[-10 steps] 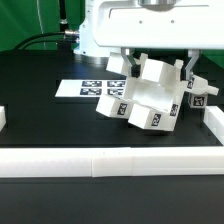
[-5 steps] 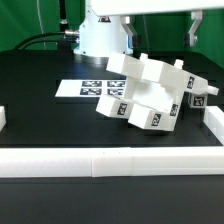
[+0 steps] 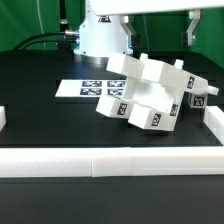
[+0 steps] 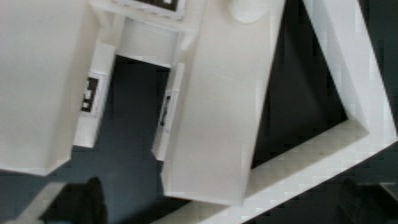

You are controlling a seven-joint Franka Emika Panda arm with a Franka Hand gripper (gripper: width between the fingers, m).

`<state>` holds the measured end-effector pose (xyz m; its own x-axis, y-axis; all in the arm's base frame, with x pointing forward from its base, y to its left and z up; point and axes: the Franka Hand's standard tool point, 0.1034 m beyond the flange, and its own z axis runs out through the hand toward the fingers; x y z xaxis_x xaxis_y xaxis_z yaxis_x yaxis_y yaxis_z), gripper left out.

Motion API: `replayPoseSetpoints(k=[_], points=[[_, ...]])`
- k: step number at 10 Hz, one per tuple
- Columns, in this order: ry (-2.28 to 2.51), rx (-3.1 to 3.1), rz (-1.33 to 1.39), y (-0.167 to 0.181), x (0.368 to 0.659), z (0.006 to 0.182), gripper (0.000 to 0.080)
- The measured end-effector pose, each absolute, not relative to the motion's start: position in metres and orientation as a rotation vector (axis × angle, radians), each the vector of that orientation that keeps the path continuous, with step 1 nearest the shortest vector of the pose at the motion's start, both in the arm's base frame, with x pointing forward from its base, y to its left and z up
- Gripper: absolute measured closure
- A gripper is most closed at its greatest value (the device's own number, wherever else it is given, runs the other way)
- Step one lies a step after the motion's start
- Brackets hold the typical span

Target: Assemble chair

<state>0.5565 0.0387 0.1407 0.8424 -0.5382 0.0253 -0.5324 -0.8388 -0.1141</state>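
The chair [image 3: 150,95] is a cluster of joined white blocky pieces with black-and-white tags. It lies tilted on the black table at the exterior view's right of centre. My gripper [image 3: 159,36] hangs above it, open and empty. One finger [image 3: 128,40] is over the chair's left part and the other over its right. Neither finger touches the chair. In the wrist view the chair's white panels and bars [image 4: 214,100] fill most of the frame from close above. The fingertips are not clear in the wrist view.
The marker board [image 3: 92,88] lies flat just behind and left of the chair. A long low white border rail [image 3: 110,162] runs along the front. A short rail piece [image 3: 3,118] sits at the left edge and another [image 3: 214,125] at the right. The robot base [image 3: 98,40] stands behind.
The gripper has risen from around the chair's top to well above it, within the first half second. The chair stays where it was.
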Motion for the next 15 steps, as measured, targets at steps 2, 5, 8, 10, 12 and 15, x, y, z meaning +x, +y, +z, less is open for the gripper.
replayPoseSetpoints(k=[2,5,8,10,12,15], points=[[0.938,-2.884,-0.057,0.034,0.547,0.144,0.015],[0.936,-2.894,-0.063,0.026,0.537,0.134,0.015],[0.926,-2.911,-0.071,0.022,0.539,0.122,0.015],[0.913,-2.927,-0.063,0.019,0.541,0.113,0.015],[0.9,-2.942,-0.06,0.015,0.546,0.105,0.015],[0.795,-2.977,-0.062,0.01,0.548,0.104,0.015]])
